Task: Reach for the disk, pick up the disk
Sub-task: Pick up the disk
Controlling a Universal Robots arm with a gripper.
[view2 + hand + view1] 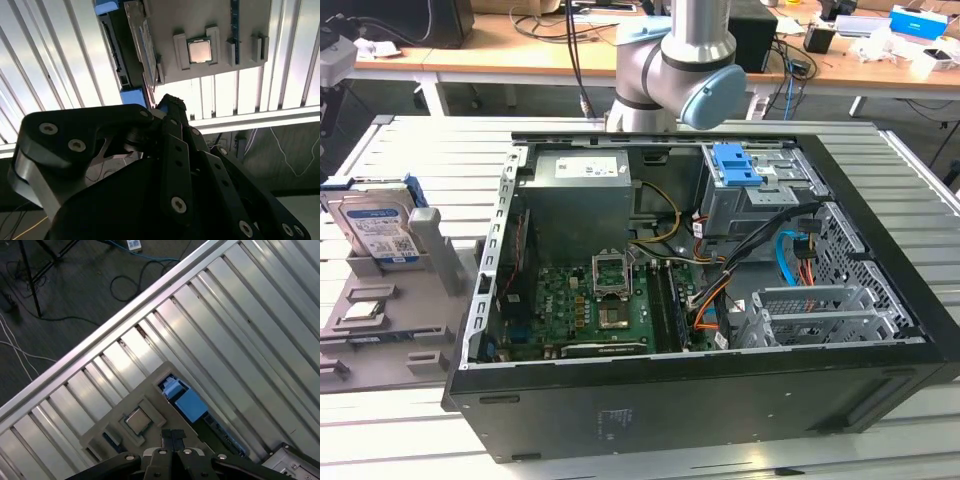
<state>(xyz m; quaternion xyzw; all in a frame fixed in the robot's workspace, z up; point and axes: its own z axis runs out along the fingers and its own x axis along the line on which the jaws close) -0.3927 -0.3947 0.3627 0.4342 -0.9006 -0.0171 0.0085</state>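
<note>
The disk (pixel 378 228) is a silver-grey hard drive with a white-and-blue label and blue side rails. It stands on edge in a grey holder (pixel 390 340) at the exterior view's left, outside the computer case. In the second wrist view the disk (pixel 136 40) shows edge-on beyond my gripper (pixel 169 102), apart from it. In the first wrist view its blue rail (pixel 186 401) lies just past my gripper (pixel 173 436). The black fingers are pressed together with nothing between them. The arm's grey joints (pixel 680 60) rise behind the case.
An open computer case (pixel 880 400) fills the middle of the slatted aluminium table (pixel 920 190), with a blue bracket (pixel 735 165) on its drive cage. A small square chip (pixel 200 50) sits in the grey holder beside the disk. Cables lie on the floor (pixel 75 300) past the table edge.
</note>
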